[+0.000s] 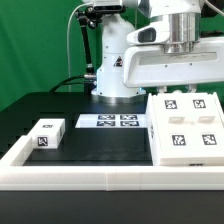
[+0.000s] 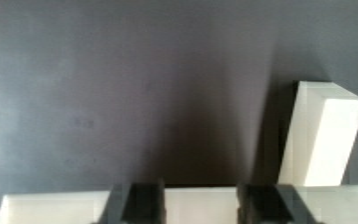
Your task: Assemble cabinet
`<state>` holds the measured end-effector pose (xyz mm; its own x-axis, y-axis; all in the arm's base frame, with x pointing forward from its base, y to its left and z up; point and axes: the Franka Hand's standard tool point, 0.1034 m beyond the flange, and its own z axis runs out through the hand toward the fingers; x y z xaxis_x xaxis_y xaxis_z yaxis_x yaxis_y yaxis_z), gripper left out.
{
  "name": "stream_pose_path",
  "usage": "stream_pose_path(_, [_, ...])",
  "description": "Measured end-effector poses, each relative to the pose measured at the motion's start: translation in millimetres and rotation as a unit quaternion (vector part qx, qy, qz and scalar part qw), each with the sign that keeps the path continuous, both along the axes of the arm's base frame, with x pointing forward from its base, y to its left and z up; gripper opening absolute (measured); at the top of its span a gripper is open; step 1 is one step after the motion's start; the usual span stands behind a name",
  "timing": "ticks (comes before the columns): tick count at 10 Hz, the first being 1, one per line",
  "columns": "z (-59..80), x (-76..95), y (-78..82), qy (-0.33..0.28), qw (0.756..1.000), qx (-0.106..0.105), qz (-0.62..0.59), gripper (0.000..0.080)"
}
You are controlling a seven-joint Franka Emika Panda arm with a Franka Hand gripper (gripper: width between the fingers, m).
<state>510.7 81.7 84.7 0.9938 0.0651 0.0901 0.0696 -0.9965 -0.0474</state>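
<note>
Nearest me is the rail [image 1: 100, 178] along the table [image 1: 100, 152] edge. Behind it the small block [image 1: 45, 135] sits on the exterior view's left and the big cabinet box [image 1: 185, 128] on its right, well apart, with the marker board [image 1: 108, 122] between them. The claw [image 2: 204, 192] is over the box's far side, fingers spread with white filling the gap, and I can't tell if it's actually pinching. I'd square up on that edge and close slowly before shifting anything.
</note>
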Motion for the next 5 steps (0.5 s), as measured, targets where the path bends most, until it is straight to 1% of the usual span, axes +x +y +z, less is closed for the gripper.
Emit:
stream_pose_path(2, [-2.9,-1.0,-0.4,0.002,1.0,-0.001,0.002,0.0197])
stream_pose_path(5, [15.3,3.2,1.5,0.006,1.0,0.003,0.002,0.0188])
